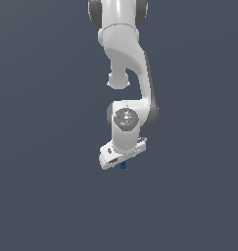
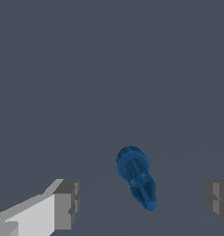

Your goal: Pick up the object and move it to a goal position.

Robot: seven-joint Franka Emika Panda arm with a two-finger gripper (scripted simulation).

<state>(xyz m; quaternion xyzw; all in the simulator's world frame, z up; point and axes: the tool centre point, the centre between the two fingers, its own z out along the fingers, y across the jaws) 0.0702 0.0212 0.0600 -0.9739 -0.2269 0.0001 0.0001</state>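
Observation:
The object [image 2: 137, 177] is a small dark blue elongated piece with a round wider head, lying on the grey floor. In the wrist view it sits in the wide gap between my two grey fingertips [image 2: 67, 203], touching neither. My gripper [image 2: 143, 203] is open. In the exterior view the white arm hangs down over the scene, and only a speck of the object [image 1: 123, 165] peeks out just under the white hand; the gripper [image 1: 121, 164] fingers themselves are hidden behind the hand there.
A plain dark grey floor [image 1: 47, 196] fills both views around the arm. No other items or edges show.

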